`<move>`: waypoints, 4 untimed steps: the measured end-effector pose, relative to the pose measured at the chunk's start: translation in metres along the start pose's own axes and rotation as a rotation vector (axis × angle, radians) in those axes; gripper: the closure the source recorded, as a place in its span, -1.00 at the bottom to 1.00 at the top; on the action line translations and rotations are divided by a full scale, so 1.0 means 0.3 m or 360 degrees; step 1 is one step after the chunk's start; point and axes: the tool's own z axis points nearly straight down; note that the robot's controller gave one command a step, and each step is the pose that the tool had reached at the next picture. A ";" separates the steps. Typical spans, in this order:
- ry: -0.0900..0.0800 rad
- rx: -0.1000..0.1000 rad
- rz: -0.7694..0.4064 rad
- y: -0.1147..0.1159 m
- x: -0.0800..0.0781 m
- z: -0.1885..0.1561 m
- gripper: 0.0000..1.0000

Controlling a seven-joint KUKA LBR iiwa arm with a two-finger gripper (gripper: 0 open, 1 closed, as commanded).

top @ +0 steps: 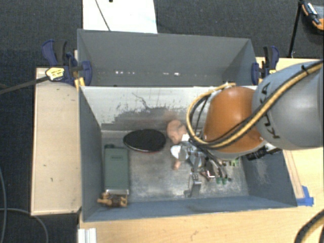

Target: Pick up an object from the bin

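1. The grey metal bin (162,59) held a few loose items, some lying close together on its floor.
2. The arm (296,110) entered over the bin's right wall. Its rounded orange cover (228,118), looped with black and yellow cables (195,116), stood above the right half of the floor.
3. The hand (194,185) was low over bare floor, right of centre and close to the near wall. Whether it was open or closed could not be determined. Nothing could be seen in its grasp.
4. The items nearest the hand lay just beside it, toward the centre of the floor: a small white object (176,151) and, just nearer the near wall, a small pinkish piece (177,164). Whether the two touched each other could not be told, nor could their kind.
5. A flesh-coloured rounded lump (175,130) lay near the foot of the far wall, beside the edge of the orange cover.
6. A flat black oval disc (145,139) lay toward the far wall, left of centre and close beside the lump.
7. A dull green rectangular block (116,168) lay along the left wall, its long side parallel to that wall.
8. A small brown and gold object (112,200) sat in the near-left corner, at the block's near end.
9. The items in points 6 to 8 stood well apart from the hand.
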 end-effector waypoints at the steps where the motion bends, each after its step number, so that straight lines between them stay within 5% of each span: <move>1: -0.0013 -0.0001 0.0004 -0.001 -0.007 -0.014 -1.00; 2: -0.0015 -0.0004 -0.0127 -0.064 -0.045 0.004 -1.00; 3: -0.0027 0.0007 -0.0460 -0.035 -0.174 0.174 -1.00; 4: -0.0013 -0.0003 -0.0449 -0.140 -0.219 0.081 1.00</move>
